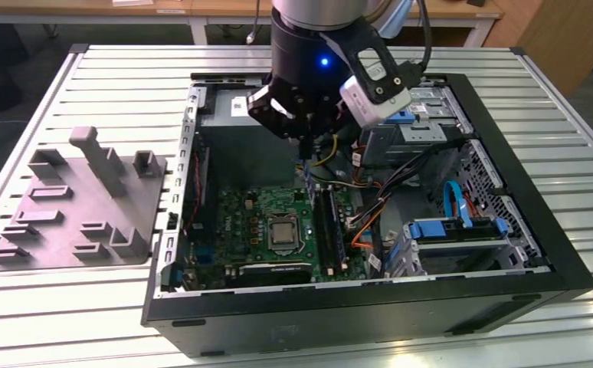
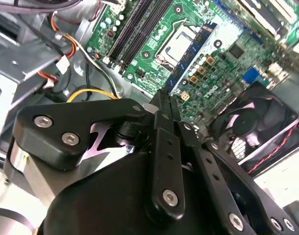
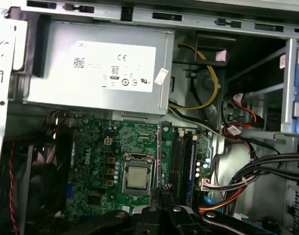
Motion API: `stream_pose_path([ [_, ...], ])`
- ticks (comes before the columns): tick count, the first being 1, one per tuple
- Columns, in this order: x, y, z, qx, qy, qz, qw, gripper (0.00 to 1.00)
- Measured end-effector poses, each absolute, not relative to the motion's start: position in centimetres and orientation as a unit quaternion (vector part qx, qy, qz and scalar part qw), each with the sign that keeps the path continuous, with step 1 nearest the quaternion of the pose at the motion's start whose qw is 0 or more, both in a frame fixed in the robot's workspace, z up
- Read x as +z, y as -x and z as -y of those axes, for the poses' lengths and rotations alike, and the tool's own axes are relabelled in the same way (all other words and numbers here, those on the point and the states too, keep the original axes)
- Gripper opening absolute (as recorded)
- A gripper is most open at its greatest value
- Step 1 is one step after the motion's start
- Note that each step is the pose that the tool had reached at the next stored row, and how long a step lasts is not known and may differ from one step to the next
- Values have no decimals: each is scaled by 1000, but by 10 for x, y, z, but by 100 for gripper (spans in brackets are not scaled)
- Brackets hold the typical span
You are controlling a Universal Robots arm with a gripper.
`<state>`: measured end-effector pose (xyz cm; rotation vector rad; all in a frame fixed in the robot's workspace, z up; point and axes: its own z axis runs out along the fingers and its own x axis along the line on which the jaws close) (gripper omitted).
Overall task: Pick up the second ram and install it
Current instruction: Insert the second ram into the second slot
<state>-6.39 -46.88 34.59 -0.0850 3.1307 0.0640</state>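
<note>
My pincer (image 1: 303, 132) clamped on long narrow blue-green circuit-board stick (image 2: 193, 55), held edge-on above green motherboard (image 3: 98, 156) inside open black computer case (image 1: 378, 310).

blue-green ram (image 2: 193, 51), black pincer (image 2: 165, 99), green motherboard (image 3: 98, 147)

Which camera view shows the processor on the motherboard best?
The first wrist view: the processor sits square-on, whole and unobstructed. The second wrist view shows it tilted, with the second ram, gripped by the tool, along one side. The exterior view shows it from farther off inside the open case.
</note>
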Motion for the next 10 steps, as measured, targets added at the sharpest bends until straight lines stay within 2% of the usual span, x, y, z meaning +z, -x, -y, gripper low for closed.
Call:
stream_pose_path([
  [10, 343, 63, 469, 20, 20, -1000, 5, 11],
])
